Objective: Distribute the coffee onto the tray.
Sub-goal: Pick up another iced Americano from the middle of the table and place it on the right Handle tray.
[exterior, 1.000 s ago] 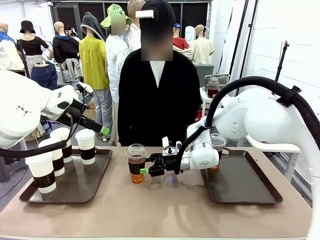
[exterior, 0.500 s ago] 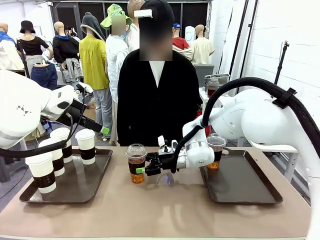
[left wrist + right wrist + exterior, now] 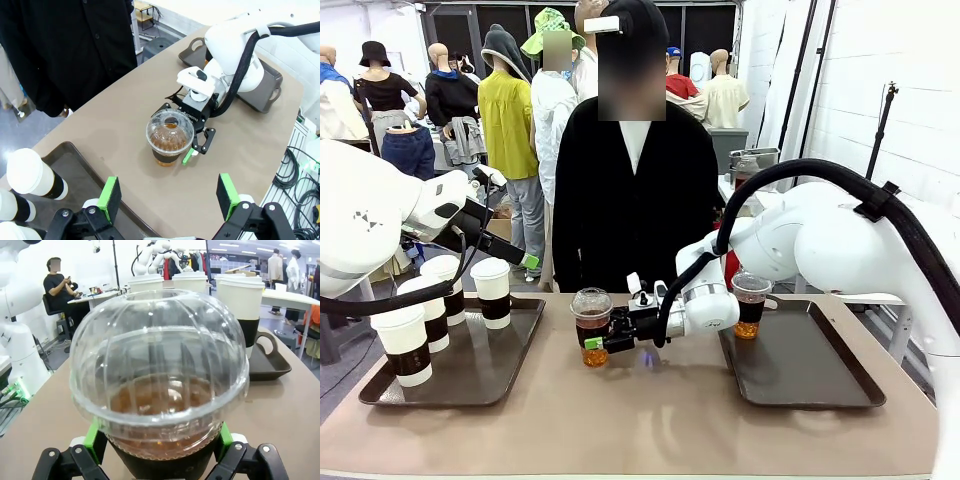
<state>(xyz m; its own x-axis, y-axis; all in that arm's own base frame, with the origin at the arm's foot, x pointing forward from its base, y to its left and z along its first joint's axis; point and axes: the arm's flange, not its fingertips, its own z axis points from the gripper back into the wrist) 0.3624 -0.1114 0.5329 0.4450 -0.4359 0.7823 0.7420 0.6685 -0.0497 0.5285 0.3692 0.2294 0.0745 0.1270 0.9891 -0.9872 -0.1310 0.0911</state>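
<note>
Front view: the right gripper (image 3: 592, 343), jaws spread, brackets a clear dome-lidded cup of brown drink (image 3: 592, 325) near the middle of the table's far edge (image 3: 650, 296). A second such cup (image 3: 750, 303) stands at the far left corner of the right tray (image 3: 810, 375). Four white sleeved paper cups (image 3: 491, 292) stand along the left tray's (image 3: 490, 365) left side and far edge, below the raised left gripper (image 3: 525, 262).

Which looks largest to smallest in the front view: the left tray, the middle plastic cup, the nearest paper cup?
1. Left tray
2. Nearest paper cup
3. Middle plastic cup
The paper cup stands nearer the camera, so these last two are unsure.
</note>
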